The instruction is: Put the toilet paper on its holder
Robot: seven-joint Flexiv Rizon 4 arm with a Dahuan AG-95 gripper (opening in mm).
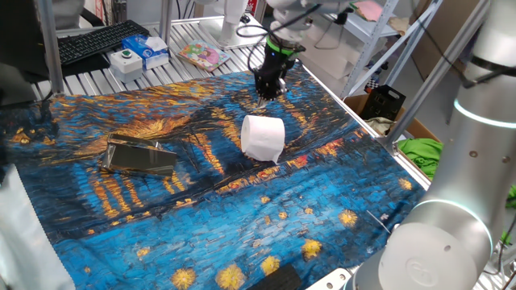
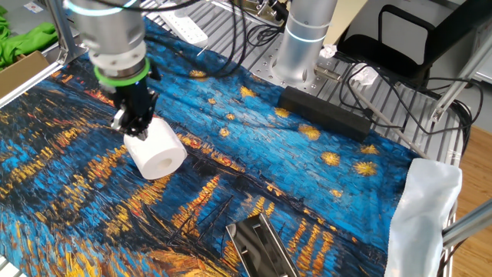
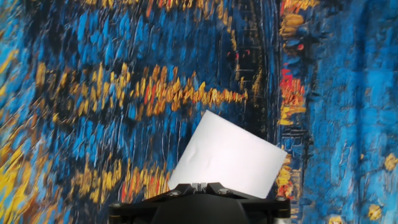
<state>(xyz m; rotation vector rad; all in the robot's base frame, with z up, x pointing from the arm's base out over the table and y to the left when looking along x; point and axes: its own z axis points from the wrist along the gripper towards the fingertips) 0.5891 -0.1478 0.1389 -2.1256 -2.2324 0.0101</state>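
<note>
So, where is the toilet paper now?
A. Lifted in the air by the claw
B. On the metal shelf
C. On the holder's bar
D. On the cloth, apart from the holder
D: the toilet paper lies on the painted cloth, with the holder apart from it.

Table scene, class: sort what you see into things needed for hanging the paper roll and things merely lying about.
Needed: plump white toilet paper roll; shiny silver-bronze metal holder; black two-finger gripper.
Lying about: black keyboard; blue-and-white box; green cloth; black power strip.
</note>
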